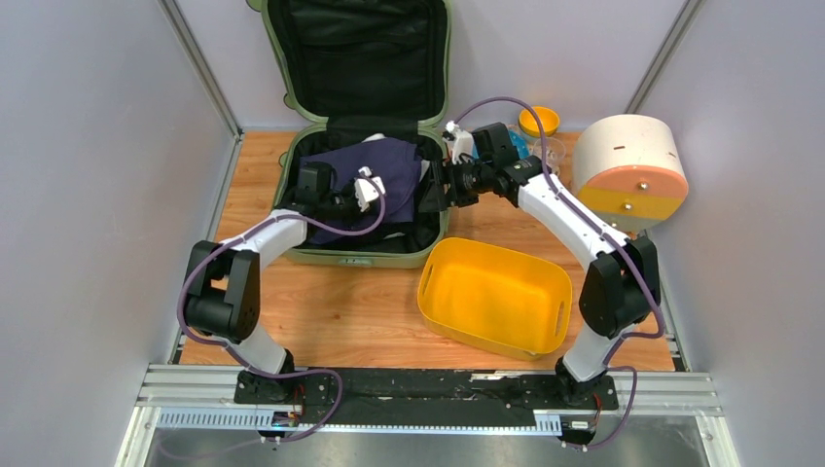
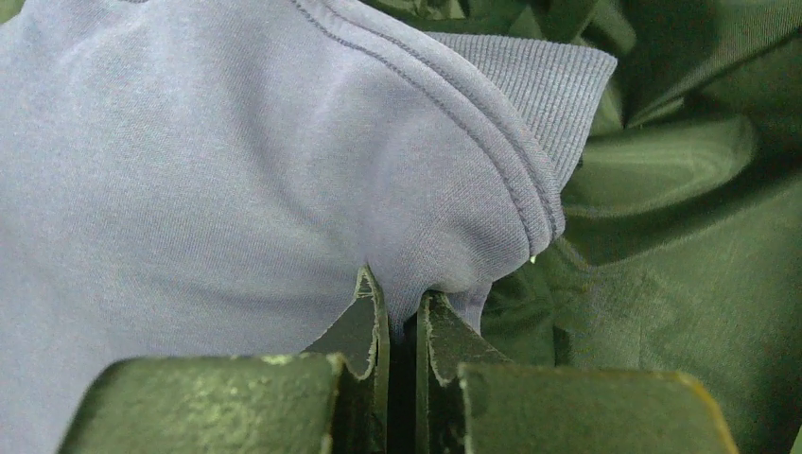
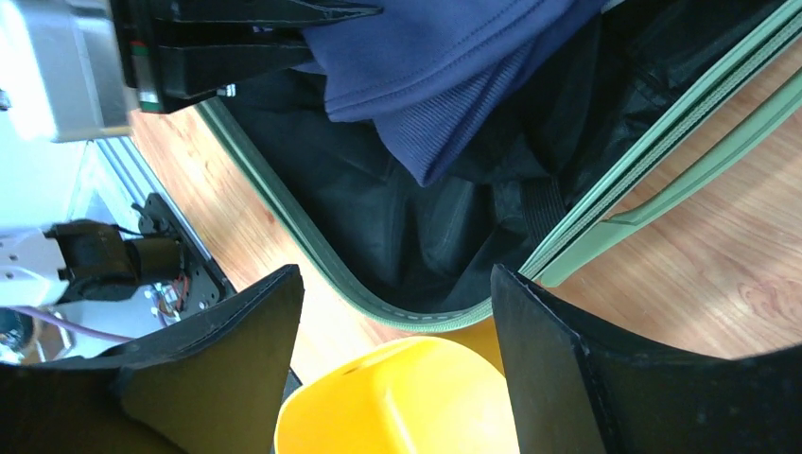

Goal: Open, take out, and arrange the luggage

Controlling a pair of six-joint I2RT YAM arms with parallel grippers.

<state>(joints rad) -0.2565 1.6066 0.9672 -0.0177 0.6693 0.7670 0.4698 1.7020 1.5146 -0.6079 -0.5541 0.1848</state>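
Observation:
The sage-green suitcase (image 1: 362,257) lies open at the back of the table, its lid (image 1: 358,53) upright against the wall with the black lining showing. A navy garment (image 1: 384,170) lies in the base. My left gripper (image 1: 364,191) is inside the base, shut on a fold of this garment (image 2: 236,170); the jaws (image 2: 402,295) pinch the cloth. My right gripper (image 1: 436,193) is open and empty over the suitcase's right rim (image 3: 402,317). The right wrist view shows the garment (image 3: 444,57) and my open right gripper (image 3: 397,284).
A yellow tray (image 1: 496,292) sits just right of the suitcase's front corner and shows under my right fingers (image 3: 407,407). A round cream-and-orange drawer box (image 1: 630,170) stands at the back right. A yellow bowl (image 1: 538,121) stands behind my right arm.

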